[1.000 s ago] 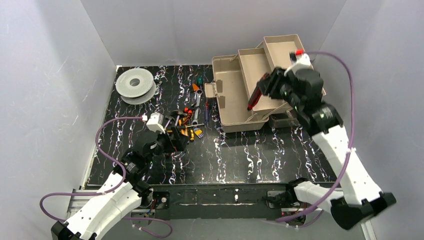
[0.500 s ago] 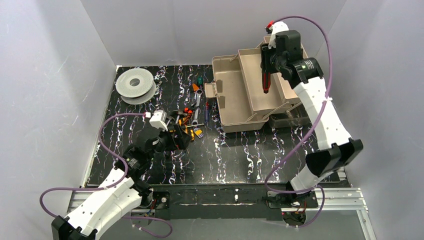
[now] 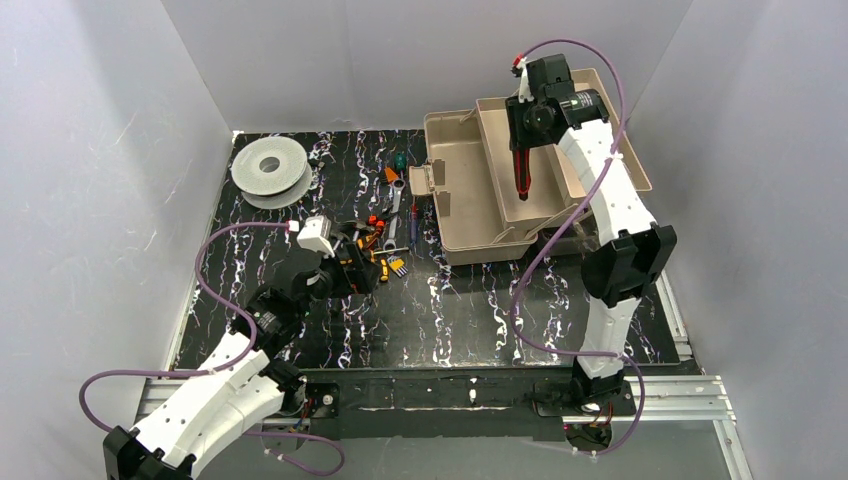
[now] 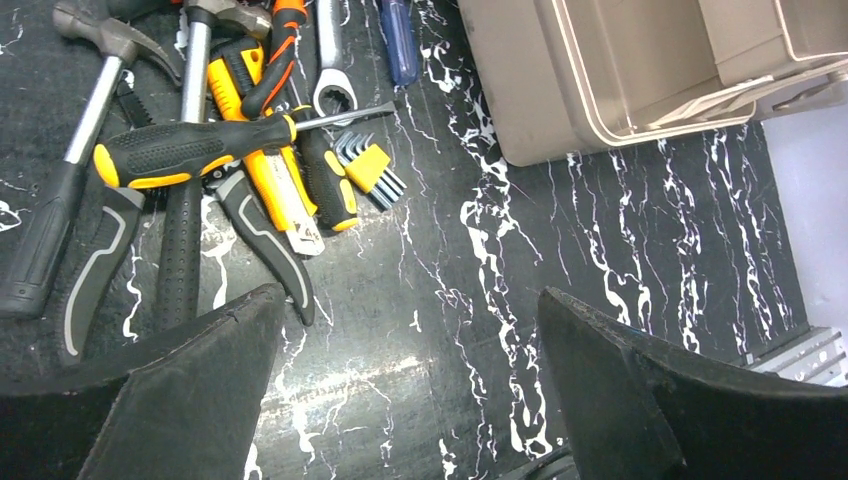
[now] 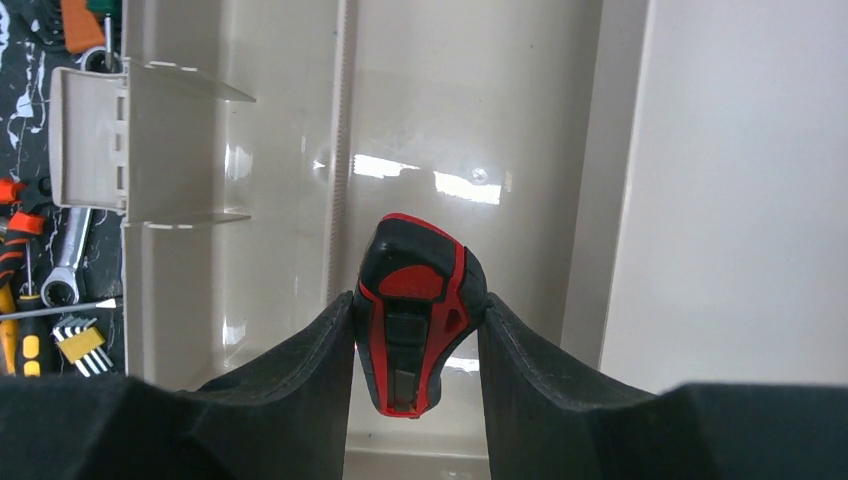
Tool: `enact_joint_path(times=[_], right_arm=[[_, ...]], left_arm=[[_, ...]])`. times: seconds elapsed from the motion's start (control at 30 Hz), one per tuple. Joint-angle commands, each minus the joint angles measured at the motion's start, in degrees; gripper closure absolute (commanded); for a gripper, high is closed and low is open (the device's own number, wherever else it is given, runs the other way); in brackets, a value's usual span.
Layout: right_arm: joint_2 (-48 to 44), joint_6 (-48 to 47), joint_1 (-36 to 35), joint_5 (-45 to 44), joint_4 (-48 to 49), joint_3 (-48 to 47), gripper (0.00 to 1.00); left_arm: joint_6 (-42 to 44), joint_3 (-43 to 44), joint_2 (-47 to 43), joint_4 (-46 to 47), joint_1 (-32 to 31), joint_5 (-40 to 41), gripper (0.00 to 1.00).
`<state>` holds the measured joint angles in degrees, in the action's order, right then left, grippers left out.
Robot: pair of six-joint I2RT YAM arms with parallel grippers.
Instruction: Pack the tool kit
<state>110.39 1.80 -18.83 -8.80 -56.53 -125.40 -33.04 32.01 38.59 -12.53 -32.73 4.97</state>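
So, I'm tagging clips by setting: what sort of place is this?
Probably a robot lab test cell: white walls box in a black marbled table, left arm and right arm are bolted at its near edge, toolbox and loose tools set out.

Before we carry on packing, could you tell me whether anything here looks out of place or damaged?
Nothing looks damaged or spilled. The only untidy spot is the heap of hand tools beside the open toolbox: hammers, utility knife and hex keys lie crossed, with a black-and-yellow screwdriver across the top.
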Motion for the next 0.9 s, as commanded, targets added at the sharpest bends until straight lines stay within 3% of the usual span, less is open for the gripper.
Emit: enact_joint_path(times=[0.0,0.03,0.07,0.27,0.37,0.53,0.67,0.87], right_arm=[[-0.45,2.66,1.08,0.24,-2.87,-4.86,0.54],[-1.10,2.79,1.07,-0.15,-2.76,-4.66,0.37],[-2.19,2.89,1.07,-0.43,-2.29,-4.21,0.29],[-14.01,3.12,0.40,7.54,4.21,6.13,0.18],[-18.01,4.11,-1.95,5.89,6.44,10.48,0.16],[-21.04,4.14,-8.64,3.41,5.63,14.79,0.22],[-26.25,4.79,-15.27,4.45,11.97,27.42,0.23],[-29.93,7.51,-24.09,8.35,21.93,41.68,0.26]], left_arm=[[-0.87,2.06,0.30,-2.73,0.04,3.79,0.02],[-1.54,2.08,0.46,-3.36,0.04,5.03,0.02],[-2.13,2.16,0.58,-3.90,0.06,6.29,0.02],[-3.68,2.09,1.04,-5.65,0.04,12.05,0.02],[-3.73,2.13,1.60,-5.25,0.04,12.61,0.02],[-3.73,2.63,3.75,-4.71,0.04,12.36,0.02],[-3.49,3.56,5.09,-5.89,0.04,13.52,0.02],[-8.09,5.04,5.10,-11.99,0.12,21.75,0.02]])
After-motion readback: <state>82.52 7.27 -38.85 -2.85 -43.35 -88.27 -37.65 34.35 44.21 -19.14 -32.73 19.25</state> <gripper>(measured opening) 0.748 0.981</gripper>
